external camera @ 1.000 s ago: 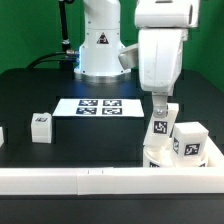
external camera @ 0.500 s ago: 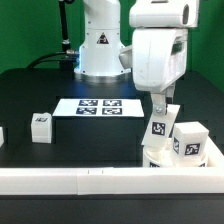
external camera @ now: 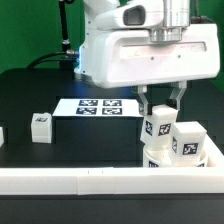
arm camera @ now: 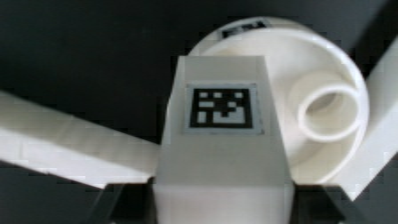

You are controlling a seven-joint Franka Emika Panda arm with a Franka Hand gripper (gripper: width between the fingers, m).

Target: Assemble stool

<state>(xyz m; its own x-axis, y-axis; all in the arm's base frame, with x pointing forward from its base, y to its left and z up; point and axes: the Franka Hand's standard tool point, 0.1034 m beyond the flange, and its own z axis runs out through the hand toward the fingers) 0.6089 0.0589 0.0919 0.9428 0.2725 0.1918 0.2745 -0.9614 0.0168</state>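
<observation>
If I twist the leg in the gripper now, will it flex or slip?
The leg looks thick and blocky, so probably stiff. Its smooth flat faces may slip in the gripper under hard twisting.

We count three legs: a lone leg (external camera: pixel 41 126) at nine o'clock on the table (external camera: pixel 60 150), then a second leg (external camera: pixel 157 126) and a third leg (external camera: pixel 190 141) side by side at four o'clock. The lone leg shows one tag face to us, the other two show two each. There is one round seat (external camera: pixel 160 157), and the wrist view shows us one hole (arm camera: pixel 331 110) in it. We count one long bar (external camera: pixel 90 181) at six o'clock and one marker board (external camera: pixel 100 106) at twelve; its tags number four. One arm (external camera: pixel 150 50) carries one gripper (external camera: pixel 161 106) with two fingers (external camera: pixel 144 103). One more white piece (external camera: pixel 1 135) is cut off at nine o'clock; we cannot tell its kind.
</observation>
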